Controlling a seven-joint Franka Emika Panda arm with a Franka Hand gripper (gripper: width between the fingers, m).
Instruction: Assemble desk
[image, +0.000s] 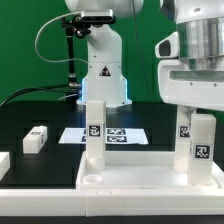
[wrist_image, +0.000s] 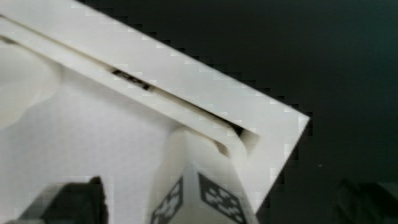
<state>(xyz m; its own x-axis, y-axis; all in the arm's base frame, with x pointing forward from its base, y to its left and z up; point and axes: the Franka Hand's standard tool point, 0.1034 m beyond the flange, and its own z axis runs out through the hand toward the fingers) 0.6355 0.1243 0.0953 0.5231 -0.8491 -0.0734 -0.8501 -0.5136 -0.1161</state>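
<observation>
At the lower right of the exterior view, the pincer (image: 196, 108) sits over an upright leg (image: 198, 142) standing in the desk panel (image: 130, 178); whether it grips is unclear. A second leg (image: 94, 132) stands at centre, another (image: 36, 139) lies on the black surface (image: 30, 118).

A green wall (image: 25, 50) stands behind a black table (image: 30, 118) bearing the flat marker board (image: 115, 134).

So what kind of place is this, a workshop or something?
Probably a robotics lab test bench. A white robot arm stands on a black table, with a flat white marker board of black-and-white tags and a large white plastic desk panel carrying tagged legs.
</observation>
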